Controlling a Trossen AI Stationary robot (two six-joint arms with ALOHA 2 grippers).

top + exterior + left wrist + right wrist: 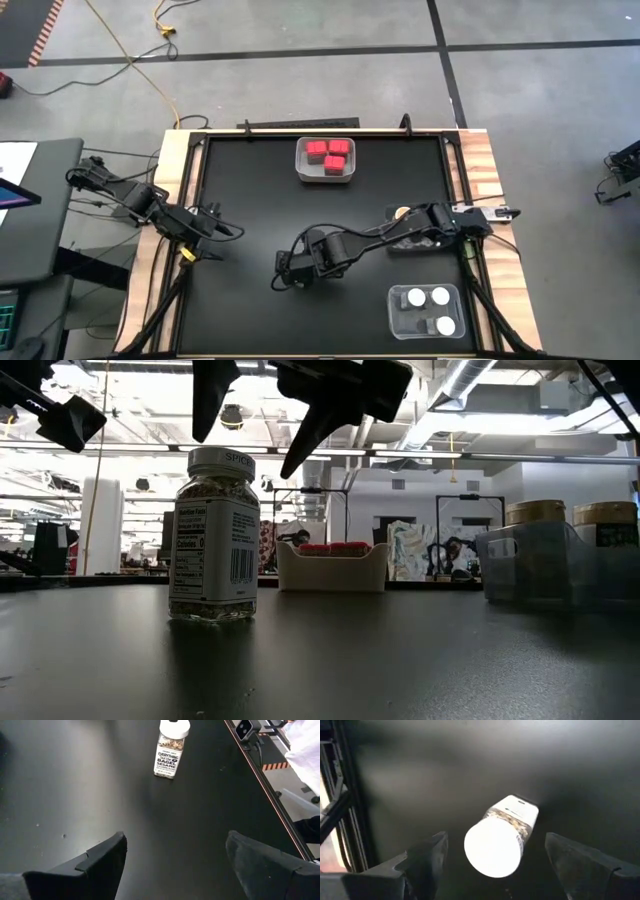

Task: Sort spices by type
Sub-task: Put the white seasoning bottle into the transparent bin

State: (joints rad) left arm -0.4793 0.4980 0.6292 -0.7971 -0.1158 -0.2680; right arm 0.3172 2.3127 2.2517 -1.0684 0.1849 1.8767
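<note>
A spice jar [212, 535] with a white lid and a printed label stands upright on its base on the black table. My right gripper [255, 420] hangs open just above it, one finger on either side of the lid [494, 845], touching nothing. In the high view this gripper [287, 272] covers the jar. My left gripper [172, 860] waits open at the table's left side [213, 235], looking across at the jar [171, 747].
A white bin [325, 172] holding red boxes [330, 152] stands at the far middle. A clear bin [393, 312] with several white-lidded jars [427, 310] stands at the near right. A small round tan thing [400, 212] lies beside the right arm.
</note>
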